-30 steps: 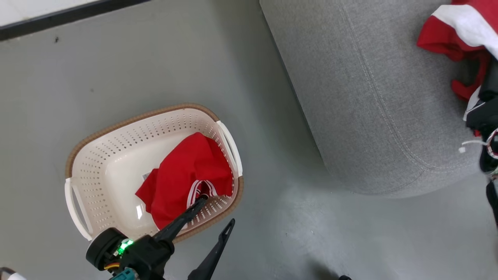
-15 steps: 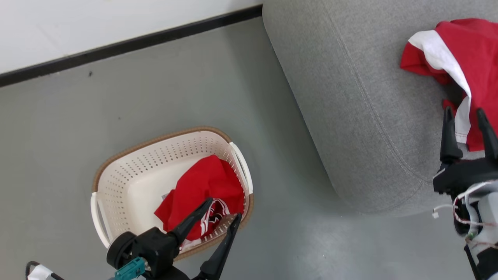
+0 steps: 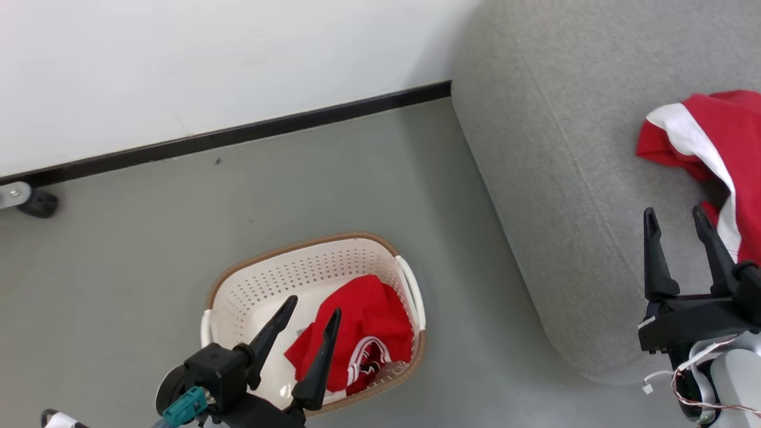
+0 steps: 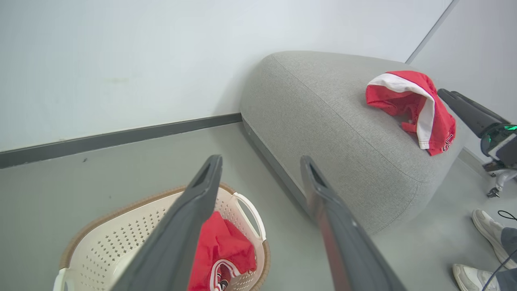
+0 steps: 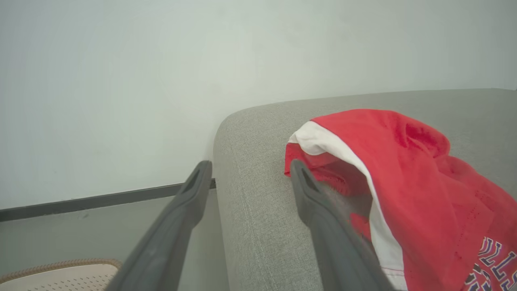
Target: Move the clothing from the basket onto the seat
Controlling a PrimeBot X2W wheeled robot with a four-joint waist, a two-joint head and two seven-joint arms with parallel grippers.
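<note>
The cream basket (image 3: 267,285) stands on the floor with one red clothing piece (image 3: 362,321) crumpled in its right half, emblem showing. My left gripper (image 3: 314,305) hangs open above the basket with nothing between its fingers; the left wrist view has it (image 4: 261,158) over the basket (image 4: 133,218) and that garment (image 4: 226,246). A second red-and-white garment (image 3: 725,137) lies on the grey seat (image 3: 565,178). My right gripper (image 3: 673,210) is open over the seat's front, just left of that garment (image 5: 408,169) and apart from it.
A white wall with a black baseboard (image 3: 267,128) runs behind the basket. A caster wheel (image 3: 35,202) sits at the far left by the wall. A person's white shoes (image 4: 488,226) stand on the floor right of the seat.
The head camera has tilted up, bringing the wall into view. My left gripper has lifted off the basket's garment and shifted left over the basket. My right gripper now points forward before the seat's garment.
</note>
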